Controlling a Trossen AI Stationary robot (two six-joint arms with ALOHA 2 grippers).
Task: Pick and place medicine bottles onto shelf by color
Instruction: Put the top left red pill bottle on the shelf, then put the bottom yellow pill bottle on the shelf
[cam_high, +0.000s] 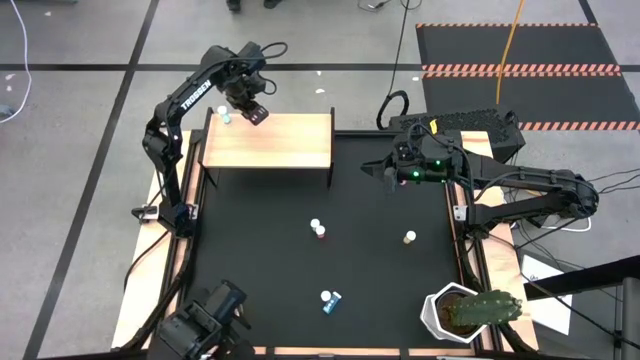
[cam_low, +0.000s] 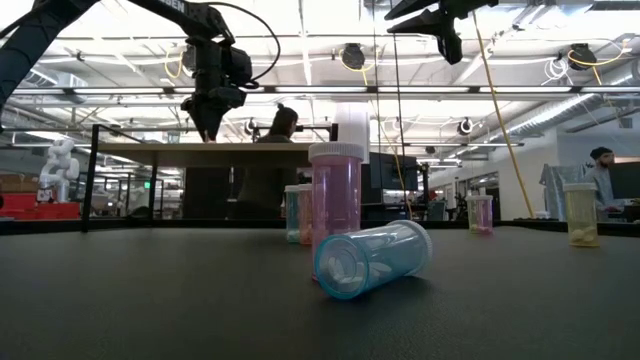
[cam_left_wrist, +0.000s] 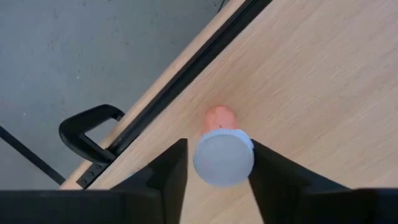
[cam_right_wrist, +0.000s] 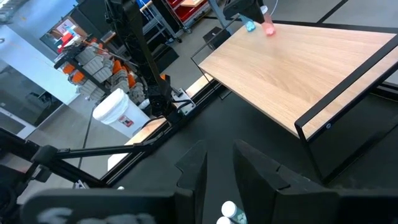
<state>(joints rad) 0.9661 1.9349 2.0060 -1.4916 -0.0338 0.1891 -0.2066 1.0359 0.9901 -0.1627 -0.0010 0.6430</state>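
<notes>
Left claw (cam_left_wrist: 214, 177): you have it over the pale-wood flat shelf (cam_high: 290, 140), far left corner; fingers apart, flanking a pink white-capped bottle (cam_left_wrist: 222, 155) standing there.
Right claw (cam_right_wrist: 219, 163): you can see it hanging above the black bench (cam_high: 260, 250); fingers near together, empty.
Shelf stock: blue bottle (cam_right_wrist: 249, 26) beside the pink.
Bench stock: blue tipped bottle (cam_low: 372, 259), pink upright bottle (cam_low: 335, 200), tan bottle (cam_high: 410, 237).
</notes>
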